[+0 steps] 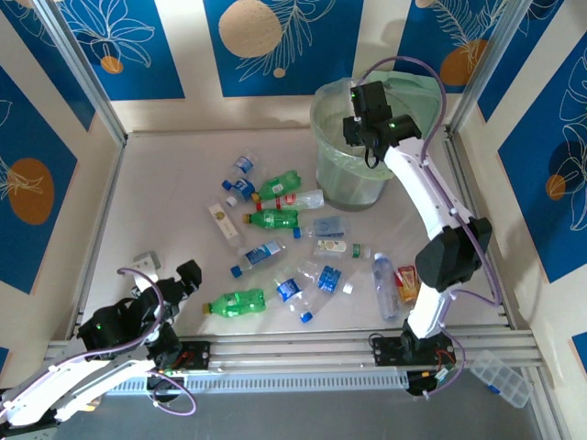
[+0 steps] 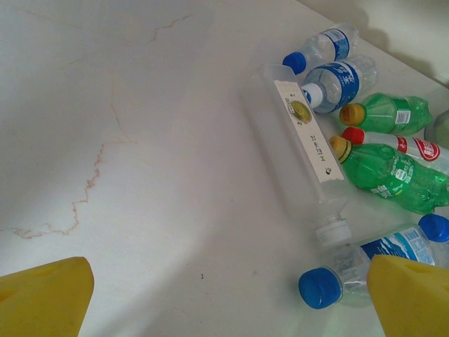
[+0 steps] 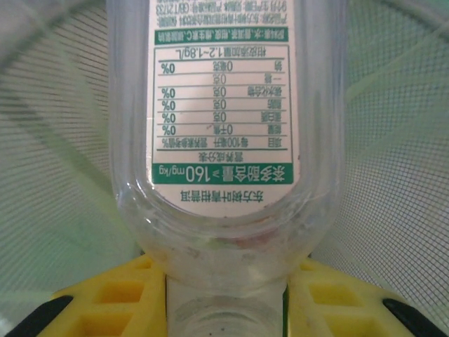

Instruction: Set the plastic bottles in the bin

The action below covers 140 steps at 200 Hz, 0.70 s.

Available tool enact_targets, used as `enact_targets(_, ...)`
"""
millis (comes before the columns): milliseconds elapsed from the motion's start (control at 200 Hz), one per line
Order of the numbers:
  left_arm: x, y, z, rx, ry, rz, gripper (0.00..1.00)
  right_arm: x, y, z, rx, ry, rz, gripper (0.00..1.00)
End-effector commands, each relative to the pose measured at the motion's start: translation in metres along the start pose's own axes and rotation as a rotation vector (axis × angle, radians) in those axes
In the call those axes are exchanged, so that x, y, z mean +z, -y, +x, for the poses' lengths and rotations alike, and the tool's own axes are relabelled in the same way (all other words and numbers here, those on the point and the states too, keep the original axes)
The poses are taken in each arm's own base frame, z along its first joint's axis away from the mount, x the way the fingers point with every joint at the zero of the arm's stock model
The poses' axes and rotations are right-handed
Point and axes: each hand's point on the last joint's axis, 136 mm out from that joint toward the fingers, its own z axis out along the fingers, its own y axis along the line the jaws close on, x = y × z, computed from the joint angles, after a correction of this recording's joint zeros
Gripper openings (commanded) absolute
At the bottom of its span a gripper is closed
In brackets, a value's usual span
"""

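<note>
Plastic bottles (image 1: pixel 275 220), over a dozen, lie on the counter (image 1: pixel 165 183) unbinned, while the right tool (image 1: pixel 360 128) pinches one clear bottle (image 3: pixel 224 140) above the bin (image 1: pixel 341 179), left tool (image 1: pixel 188 275) spread wide.

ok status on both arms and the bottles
Right gripper shut on clear bottle, over the bin. Left gripper open, low over table. Many bottles loose. Nothing blocking.
</note>
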Motion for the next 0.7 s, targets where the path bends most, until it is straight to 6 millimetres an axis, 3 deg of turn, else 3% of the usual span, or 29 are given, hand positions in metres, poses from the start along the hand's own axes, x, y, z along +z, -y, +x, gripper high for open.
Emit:
enact_targets(0,0.000,-0.003,0.000,-0.001,0.008,-0.006,1.00,0.012,0.002,0.014,-0.017,-0.093,-0.007,0.00)
enact_targets(295,0.000,-0.004,0.000,-0.001,0.011,-0.009,1.00,0.055,-0.002,0.033,-0.029,-0.245,-0.029,0.02)
enact_targets(355,0.000,-0.004,0.000,-0.001,0.012,-0.011,1.00,0.060,-0.004,0.036,-0.031,-0.268,-0.036,0.06)
enact_targets(460,0.001,-0.004,0.001,-0.001,0.011,-0.010,1.00,0.066,-0.008,0.039,-0.030,-0.283,-0.052,0.24)
enact_targets(695,0.001,-0.004,0.000,0.003,0.016,-0.006,1.00,0.064,-0.004,0.035,-0.026,-0.278,-0.044,0.41)
